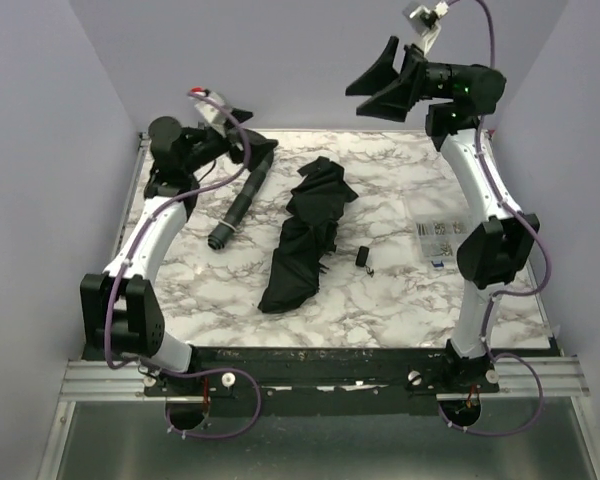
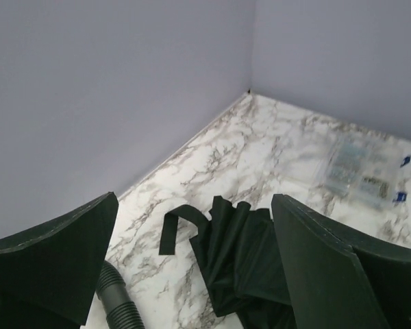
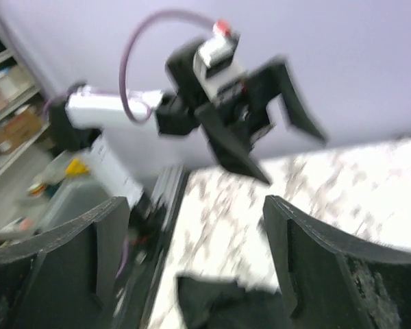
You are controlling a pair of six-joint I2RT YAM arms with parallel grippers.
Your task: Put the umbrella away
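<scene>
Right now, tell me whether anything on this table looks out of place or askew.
The umbrella lies slumped diagonally across the middle of the table, its fabric loose and crumpled rather than wrapped, its strap flopped free. A small black piece lies apart beside it on the marble; what it is, I cannot tell.

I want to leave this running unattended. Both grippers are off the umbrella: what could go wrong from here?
1. The umbrella lies loose, its folds and strap unbound. A pinch by the left gripper may catch only fabric and drag it open.
2. The hose lies close beside it, so a low approach could knock or grab that instead.
</scene>
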